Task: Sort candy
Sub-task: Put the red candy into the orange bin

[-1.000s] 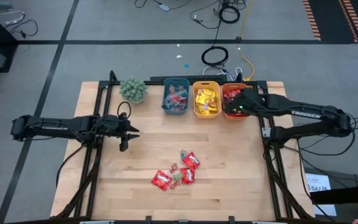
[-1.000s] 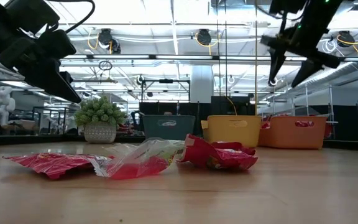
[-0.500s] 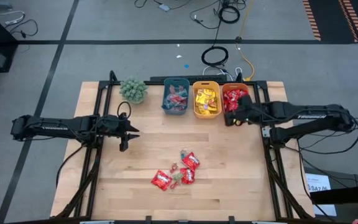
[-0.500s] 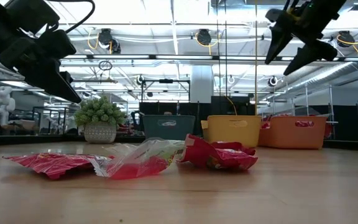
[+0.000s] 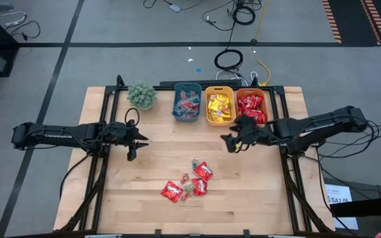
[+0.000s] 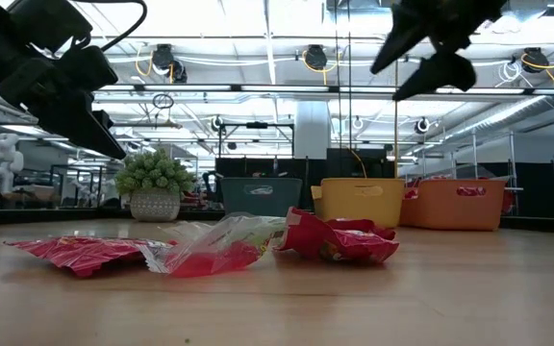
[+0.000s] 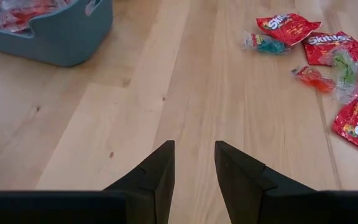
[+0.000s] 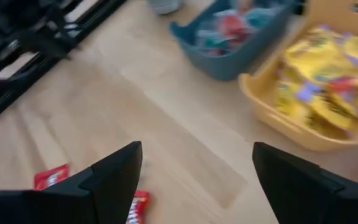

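The candy lies in a loose pile on the near middle of the wooden table: red packets and small clear-wrapped pieces. In the low view the red packets lie flat on the wood. My left gripper hovers over bare wood left of the pile, open by a narrow gap with nothing in it. My right gripper hangs above the table, right of and beyond the pile, in front of the bins. Its fingers are wide open and hold nothing.
Three bins stand in a row at the far edge: teal, yellow and orange, each with candy inside. A small green plant stands left of them. Bare wood lies around the pile.
My right gripper has swung from over the orange bin toward the table's near-left, out over the bare wood toward the candy pile, rolling as it went. It has stayed wide open. The candy has not moved.
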Available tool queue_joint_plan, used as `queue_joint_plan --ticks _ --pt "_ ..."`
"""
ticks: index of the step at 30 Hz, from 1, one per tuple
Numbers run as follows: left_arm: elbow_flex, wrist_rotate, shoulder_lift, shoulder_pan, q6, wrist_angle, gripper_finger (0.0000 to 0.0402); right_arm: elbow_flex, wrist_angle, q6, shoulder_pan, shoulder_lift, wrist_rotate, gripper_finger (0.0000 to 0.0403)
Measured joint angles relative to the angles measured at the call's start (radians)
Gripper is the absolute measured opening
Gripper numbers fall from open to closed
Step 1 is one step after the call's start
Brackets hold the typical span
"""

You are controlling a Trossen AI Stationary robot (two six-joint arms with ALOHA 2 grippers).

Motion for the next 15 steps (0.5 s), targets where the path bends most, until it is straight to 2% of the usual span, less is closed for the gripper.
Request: queue_joint_plan --ticks 4,10,15 --pt "0.0 0.0 0.0 0.0 0.0 0.0 0.0123 0.0 0.125 -0.099 0.022 0.093 -0.063 0.0298" --pt "0.0 0.0 0.0 0.0 0.0 0.0 0.0123 0.0 0.37 -0.37 0.046 0.282 -0.226 0.0298" --pt "0.0 0.0 0.0 0.0 0.0 0.0 0.0123 0.001 0.46 -0.413 0.077 0.436 -0.303 0.0298"
